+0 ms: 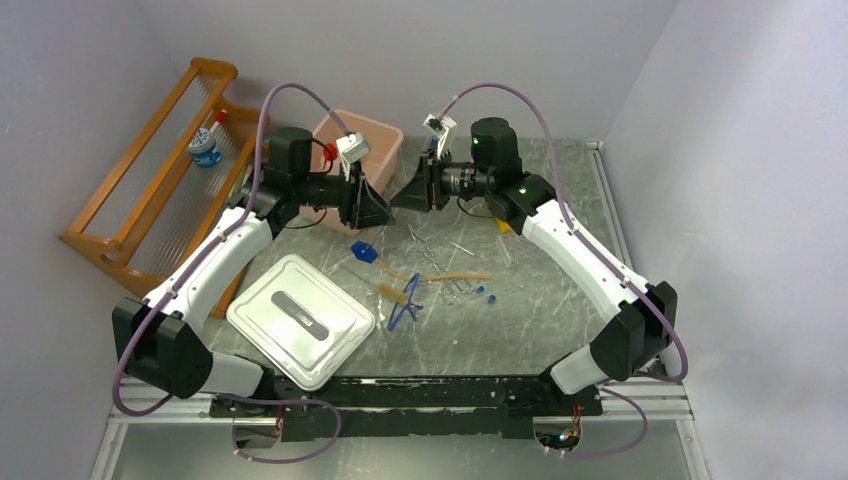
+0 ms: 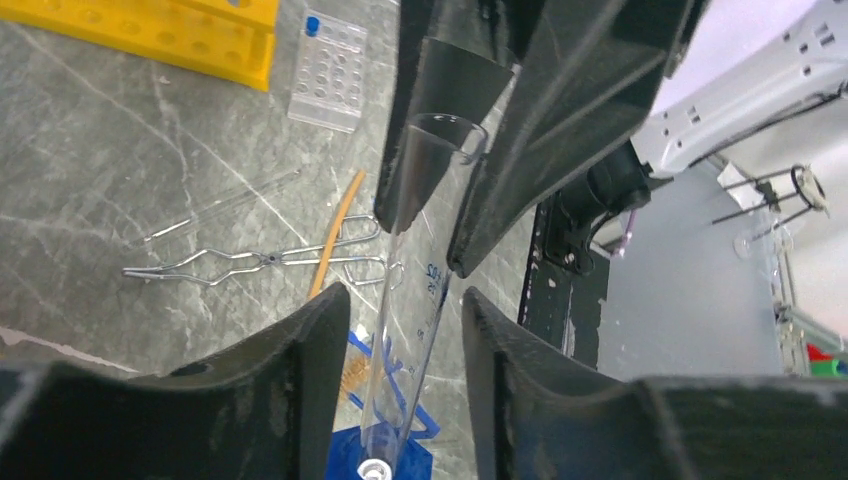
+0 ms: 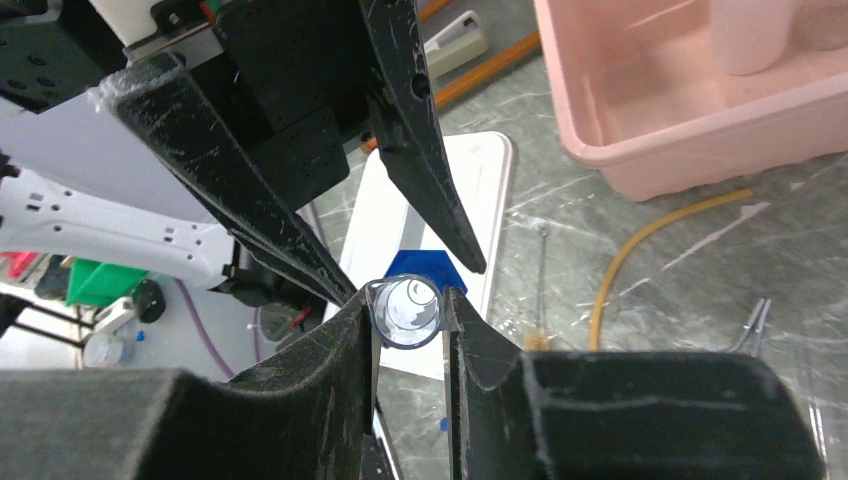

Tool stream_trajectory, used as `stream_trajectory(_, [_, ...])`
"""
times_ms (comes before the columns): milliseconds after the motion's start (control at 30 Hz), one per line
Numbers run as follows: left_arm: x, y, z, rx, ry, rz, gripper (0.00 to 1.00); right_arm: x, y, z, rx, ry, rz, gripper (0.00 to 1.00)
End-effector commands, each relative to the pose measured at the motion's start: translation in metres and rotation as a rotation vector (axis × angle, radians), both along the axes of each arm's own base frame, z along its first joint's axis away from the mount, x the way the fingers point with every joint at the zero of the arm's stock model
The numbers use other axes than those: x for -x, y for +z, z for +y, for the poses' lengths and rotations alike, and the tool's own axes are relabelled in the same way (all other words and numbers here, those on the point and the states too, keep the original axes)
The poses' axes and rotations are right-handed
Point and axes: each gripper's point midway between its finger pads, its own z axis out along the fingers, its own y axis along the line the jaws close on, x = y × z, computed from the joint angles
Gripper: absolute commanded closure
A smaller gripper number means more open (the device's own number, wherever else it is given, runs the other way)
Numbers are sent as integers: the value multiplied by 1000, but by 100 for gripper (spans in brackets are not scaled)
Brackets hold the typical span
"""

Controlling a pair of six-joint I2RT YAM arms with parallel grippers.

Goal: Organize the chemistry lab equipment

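Observation:
A clear graduated cylinder (image 2: 415, 300) with a blue base (image 1: 364, 251) hangs slanted between my two grippers above the table's middle. My right gripper (image 3: 407, 300) is shut on its open mouth (image 3: 405, 312). My left gripper (image 2: 402, 295) is open, its jaws on either side of the cylinder's lower part with gaps on both sides. In the top view the left gripper (image 1: 378, 205) and the right gripper (image 1: 408, 195) face each other. On the table lie a tan hose (image 1: 440, 277), blue tongs (image 1: 405, 305), metal tongs (image 2: 260, 262) and small blue-capped tubes (image 1: 485, 293).
The pink tub (image 1: 385, 165) stands at the back, a white bottle (image 3: 750, 30) inside it. Its grey-white lid (image 1: 300, 320) lies front left. A wooden rack (image 1: 150, 190) at the far left holds a small jar (image 1: 205, 150). A yellow rack (image 2: 150, 30) and a clear holed tray (image 2: 328, 70) sit right.

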Motion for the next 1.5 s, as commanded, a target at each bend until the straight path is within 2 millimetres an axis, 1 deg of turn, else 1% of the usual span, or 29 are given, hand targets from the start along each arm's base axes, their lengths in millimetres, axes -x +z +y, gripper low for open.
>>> stream_trajectory(0, [21,6,-4,9,-108,-23,54,8,11,5,-49,58,6,83])
stream_trajectory(100, [27,8,-5,17,-147,-28,57,6,14,6,-56,59,12,84])
stream_trajectory(267, [34,1,-1,-8,-170,-23,64,3,19,3,-76,47,22,85])
stream_trajectory(300, [34,2,-1,-4,-169,-29,67,2,19,2,-83,46,24,85])
stream_trajectory(367, [33,6,-2,10,-164,-45,79,0,20,1,-89,40,29,83])
stream_trajectory(400, [31,8,-2,13,-155,-58,85,-1,20,0,-88,37,24,76])
stream_trajectory(433, [29,10,-2,13,-143,-68,93,-2,20,0,-86,30,15,66])
stream_trajectory(500, [23,10,-2,6,-118,-78,95,-12,21,-5,-78,-30,-3,49])
stream_trajectory(567, [14,5,-1,-28,-78,-86,95,-33,20,-15,-52,-156,-13,37])
stream_trajectory(633, [-4,-2,5,-90,7,-106,95,-53,19,-28,-26,-268,-20,31])
stream_trajectory(733, [-38,-12,17,-183,162,-122,95,-74,15,-45,-2,-380,-19,29])
stream_trajectory(800, [-63,-21,26,-228,249,-94,95,-84,13,-55,7,-441,-23,29])
stream_trajectory(867, [-88,-23,36,-246,320,-62,95,-91,11,-64,23,-493,-41,30])
stream_trajectory(1033, [-143,-18,58,-295,454,-65,95,-104,11,-82,59,-603,-92,30])
stream_trajectory(1133, [-175,-30,78,-394,539,-56,95,-109,7,-87,78,-634,-107,30])
stream_trajectory(1200, [-193,-39,84,-435,557,-51,95,-113,3,-89,88,-649,-105,30])
stream_trajectory(1300, [-218,-54,85,-488,564,-36,95,-118,-3,-88,96,-662,-96,30])
stream_trajectory(1333, [-223,-58,83,-494,555,-26,95,-120,-4,-88,95,-664,-93,30])
stream_trajectory(1467, [-239,-88,79,-520,565,24,95,-128,-5,-87,97,-680,-86,30])
